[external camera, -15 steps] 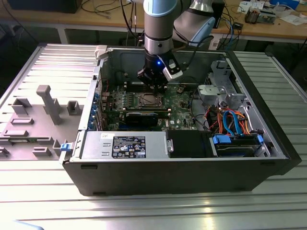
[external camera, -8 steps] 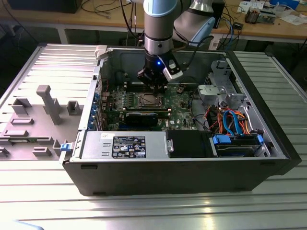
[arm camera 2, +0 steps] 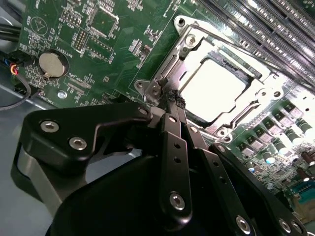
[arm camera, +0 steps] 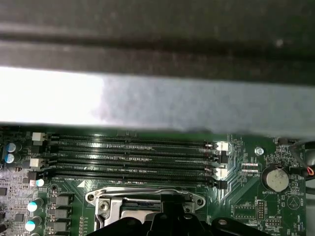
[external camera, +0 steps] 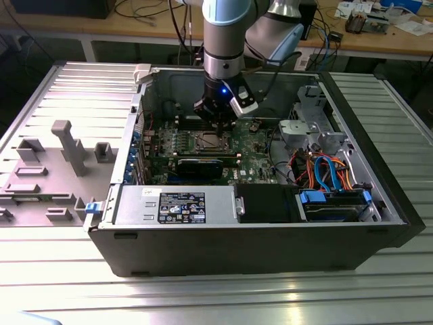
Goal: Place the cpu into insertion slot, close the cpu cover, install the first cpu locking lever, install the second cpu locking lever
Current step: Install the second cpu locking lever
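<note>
In the exterior view we see the arm reaching down into the open computer case (external camera: 379, 196), its gripper (external camera: 222, 120) hanging just above the green circuit board (external camera: 250, 145). The insertion slot (external camera: 208, 141) lies at about seven o'clock from the gripper, very near it.

In the second wrist view we look along the gripper (arm camera 2: 174, 101) toward the socket. Its two black fingers (arm camera 2: 172, 123) are drawn together to a single narrow tip, with no gap between them, and nothing held that we can make out. That tip sits at the corner of the cpu cover (arm camera 2: 194, 46), by a small metal tab with a screw; whether it touches the tab we cannot tell. The cover lies flat over the socket, and through its square window we see the cpu (arm camera 2: 215, 88), its bright silvery face seated in the slot, at about two o'clock from the fingertips. A round coin battery (arm camera 2: 52, 65) lies on the board well apart, at about ten o'clock.

In the first wrist view the long memory slots (arm camera: 133, 157) run across the board, and the cover's edge (arm camera: 145, 196) lies beside them, directly above the dark gripper body.
</note>
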Robot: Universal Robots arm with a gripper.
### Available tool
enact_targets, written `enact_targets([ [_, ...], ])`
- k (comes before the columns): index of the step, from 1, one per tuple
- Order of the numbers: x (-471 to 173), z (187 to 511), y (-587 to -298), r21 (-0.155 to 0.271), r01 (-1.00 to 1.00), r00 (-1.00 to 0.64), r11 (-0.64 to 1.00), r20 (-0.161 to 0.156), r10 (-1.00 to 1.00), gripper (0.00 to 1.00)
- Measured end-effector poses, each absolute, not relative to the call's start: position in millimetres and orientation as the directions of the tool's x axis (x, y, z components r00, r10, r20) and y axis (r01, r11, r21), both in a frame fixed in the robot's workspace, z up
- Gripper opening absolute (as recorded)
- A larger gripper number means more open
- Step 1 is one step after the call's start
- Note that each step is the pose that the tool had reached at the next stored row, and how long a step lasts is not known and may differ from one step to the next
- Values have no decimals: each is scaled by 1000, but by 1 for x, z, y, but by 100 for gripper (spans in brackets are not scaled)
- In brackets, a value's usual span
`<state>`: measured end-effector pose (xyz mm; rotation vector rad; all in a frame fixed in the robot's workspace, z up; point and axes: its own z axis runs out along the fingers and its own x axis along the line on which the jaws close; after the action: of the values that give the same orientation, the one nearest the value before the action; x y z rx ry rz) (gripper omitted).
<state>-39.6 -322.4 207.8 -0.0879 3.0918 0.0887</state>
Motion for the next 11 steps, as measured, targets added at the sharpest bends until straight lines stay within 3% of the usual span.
enact_targets([
  [11,-40,219,-325,53,-58,-997,997,-49,-56,11],
])
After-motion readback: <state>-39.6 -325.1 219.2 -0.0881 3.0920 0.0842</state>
